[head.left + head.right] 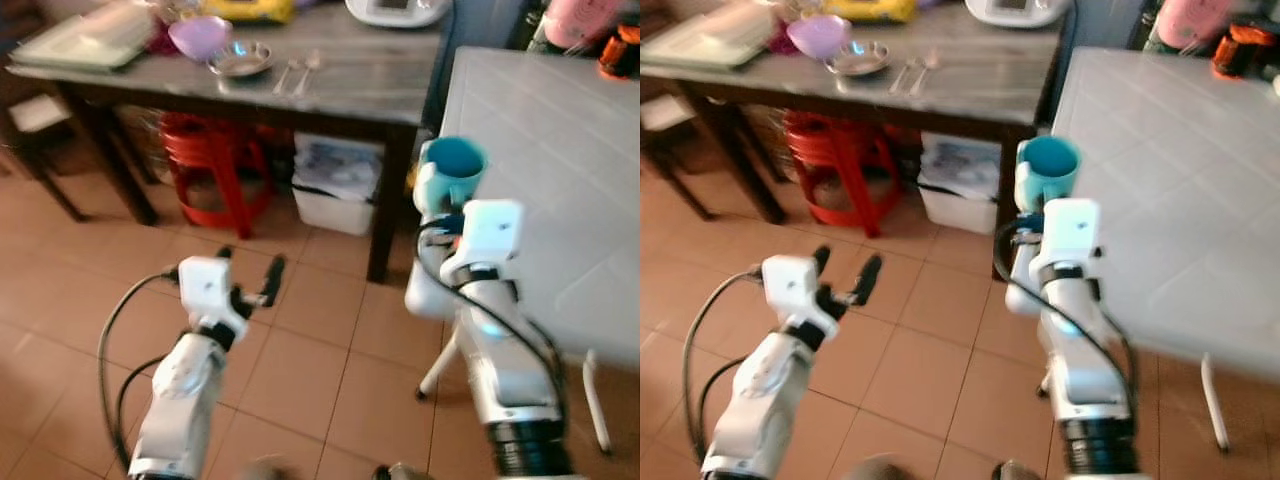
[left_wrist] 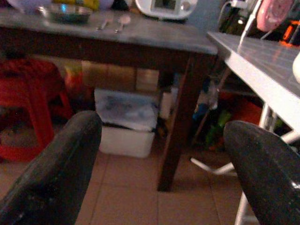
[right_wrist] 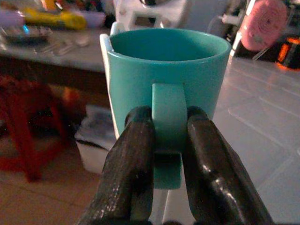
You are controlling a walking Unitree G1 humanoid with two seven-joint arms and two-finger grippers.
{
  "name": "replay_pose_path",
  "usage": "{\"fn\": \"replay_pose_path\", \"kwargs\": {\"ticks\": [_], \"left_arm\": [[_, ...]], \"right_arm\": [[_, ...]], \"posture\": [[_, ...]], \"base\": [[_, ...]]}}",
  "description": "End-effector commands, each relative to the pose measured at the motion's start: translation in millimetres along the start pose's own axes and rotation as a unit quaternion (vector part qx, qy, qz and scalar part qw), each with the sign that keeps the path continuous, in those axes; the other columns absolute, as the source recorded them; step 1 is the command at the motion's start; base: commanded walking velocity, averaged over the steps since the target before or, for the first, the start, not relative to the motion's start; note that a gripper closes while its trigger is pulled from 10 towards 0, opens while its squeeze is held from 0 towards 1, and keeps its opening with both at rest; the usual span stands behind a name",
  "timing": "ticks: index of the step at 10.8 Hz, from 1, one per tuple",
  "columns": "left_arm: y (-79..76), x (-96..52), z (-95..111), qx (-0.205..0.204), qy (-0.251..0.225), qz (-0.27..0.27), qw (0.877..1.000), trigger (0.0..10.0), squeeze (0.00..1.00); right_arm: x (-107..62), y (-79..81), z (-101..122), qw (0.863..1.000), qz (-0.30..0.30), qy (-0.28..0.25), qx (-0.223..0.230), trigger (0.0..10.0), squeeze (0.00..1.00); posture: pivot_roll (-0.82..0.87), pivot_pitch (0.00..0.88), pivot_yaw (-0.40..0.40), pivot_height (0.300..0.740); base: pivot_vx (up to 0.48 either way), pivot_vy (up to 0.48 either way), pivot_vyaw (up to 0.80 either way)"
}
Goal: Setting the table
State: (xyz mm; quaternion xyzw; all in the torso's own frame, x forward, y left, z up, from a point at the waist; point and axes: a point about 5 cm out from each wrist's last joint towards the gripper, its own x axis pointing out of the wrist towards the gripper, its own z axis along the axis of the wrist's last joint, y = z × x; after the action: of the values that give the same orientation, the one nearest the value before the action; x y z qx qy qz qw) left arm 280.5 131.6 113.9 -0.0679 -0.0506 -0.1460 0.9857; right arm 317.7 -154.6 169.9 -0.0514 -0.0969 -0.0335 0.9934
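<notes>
beside white table (image 1: pixel 560 150), right gripper (image 3: pixel 166 140) grips mug (image 3: pixel 164 70)

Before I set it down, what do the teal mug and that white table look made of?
The teal mug in the right claw looks like glazed ceramic or glossy plastic: thick rim, smooth even sheen; the look leaves it open. The white table appears to have a tiled or grid-molded top, with thin white metal-looking legs.

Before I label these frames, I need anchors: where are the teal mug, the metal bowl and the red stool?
teal mug (image 3: pixel 164 65), right wrist view, front wall above the handle.
metal bowl (image 1: pixel 240 58), left eye view, its inside.
red stool (image 1: pixel 835 150), right eye view, its seat edge.
</notes>
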Motion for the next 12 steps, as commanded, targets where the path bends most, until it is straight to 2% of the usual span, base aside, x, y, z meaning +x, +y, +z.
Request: {"fn": "replay_pose_path", "kwargs": {"ticks": [1,6,7,10,12], "left_arm": [[7.5,-5.0,-2,0.01,0.006,0.01,1.0,10.0,0.0],[7.6,-0.1,5,0.01,-0.012,0.016,1.0,10.0,0.0],[7.2,0.2,5,0.007,-0.011,0.017,1.0,10.0,0.0],[7.6,1.1,6,0.008,-0.015,0.02,1.0,10.0,0.0],[8.3,1.0,6,0.01,-0.014,0.019,1.0,10.0,0.0]], "right_arm": [[0.0,9.1,8,1.0,0.015,-0.016,0.007,10.0,0.0],[-7.7,-1.9,0,1.0,0.004,-0.005,-0.001,10.0,0.0],[-7.6,-5.5,-5,1.0,-0.003,0.013,0.004,10.0,0.0],[-7.0,-10.5,-10,0.999,-0.01,0.027,-0.031,10.0,0.0],[-7.3,-8.2,-11,1.0,0.009,0.017,-0.006,10.0,0.0]], "posture": [[-0.03,0.18,0.079,0.74],[-0.04,0.18,0.081,0.74],[-0.04,0.179,0.08,0.74],[-0.03,0.171,0.077,0.74],[-0.03,0.164,0.076,0.74]], "base": [[0.0,0.398,0.0],[0.0,0.402,0.0],[0.0,0.428,0.0],[0.0,0.337,0.0],[0.0,0.459,0.0]]}}
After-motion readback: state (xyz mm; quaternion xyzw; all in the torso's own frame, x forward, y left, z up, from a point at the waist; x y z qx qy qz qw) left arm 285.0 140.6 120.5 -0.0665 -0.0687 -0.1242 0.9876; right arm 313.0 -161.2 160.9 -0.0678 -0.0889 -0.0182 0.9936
